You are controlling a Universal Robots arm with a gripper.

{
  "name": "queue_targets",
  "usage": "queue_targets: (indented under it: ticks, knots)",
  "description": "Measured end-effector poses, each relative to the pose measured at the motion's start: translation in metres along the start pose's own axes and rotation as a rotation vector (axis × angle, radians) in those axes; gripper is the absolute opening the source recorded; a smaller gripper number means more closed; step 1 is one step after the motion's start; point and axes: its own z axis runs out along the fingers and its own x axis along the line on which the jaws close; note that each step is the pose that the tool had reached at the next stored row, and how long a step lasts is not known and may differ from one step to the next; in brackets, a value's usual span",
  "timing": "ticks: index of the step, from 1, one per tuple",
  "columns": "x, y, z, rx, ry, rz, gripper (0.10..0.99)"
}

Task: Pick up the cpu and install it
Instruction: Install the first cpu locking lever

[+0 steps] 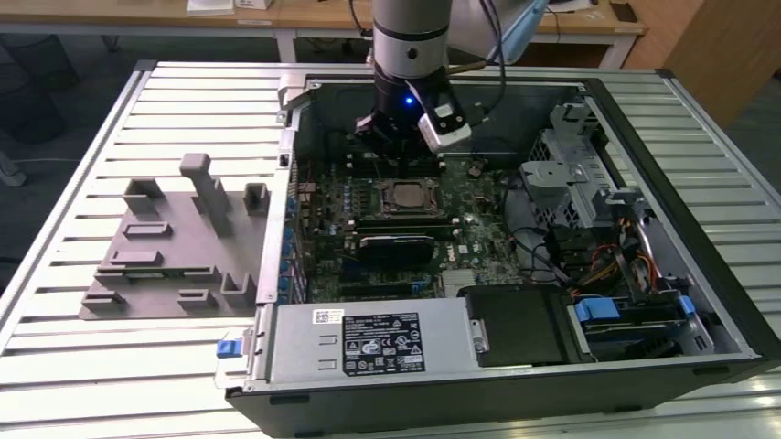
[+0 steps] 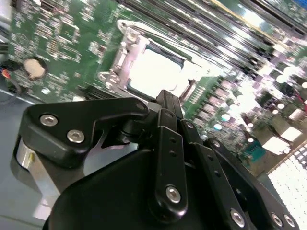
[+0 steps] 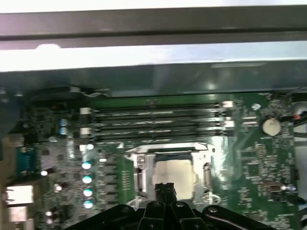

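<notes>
The cpu (image 1: 401,197) is a silvery square chip lying flat in the metal-framed socket on the green motherboard (image 1: 482,229), inside the open computer case. It shows in both wrist views, pale and square (image 2: 154,72) (image 3: 173,173). My gripper (image 1: 393,163) hangs just above the board, on the socket's far side in the exterior view. Its black fingers are pressed together with nothing between them, and their tip (image 2: 165,98) (image 3: 165,188) shows at the far edge of the socket in that view.
A grey plastic fixture (image 1: 165,251) with upright blocks lies on the slatted table at the exterior view's left. Around the socket are the case walls (image 1: 291,137), memory slots (image 3: 158,120), a black module (image 1: 393,247), the power supply (image 1: 366,343) and a drive cage (image 1: 573,174).
</notes>
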Motion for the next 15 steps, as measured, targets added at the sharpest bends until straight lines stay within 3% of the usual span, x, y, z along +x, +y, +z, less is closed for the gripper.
queue_targets:
  ticks: [6, 7, 11, 12, 15]
  knots:
    - [0.0229, -0.0015, -0.0009, -0.002, -0.0030, 0.000, 0.106]
    - [0.0307, -0.0020, -0.0012, -0.003, -0.0041, 0.000, 0.106]
    - [0.0421, -0.0027, -0.0016, -0.008, -0.0050, 0.000, 0.106]
    - [0.0434, -0.0028, -0.0017, -0.015, -0.0045, 0.000, 0.106]
    - [0.0454, -0.0029, -0.0018, -0.061, -0.0017, 0.002, 0.106]
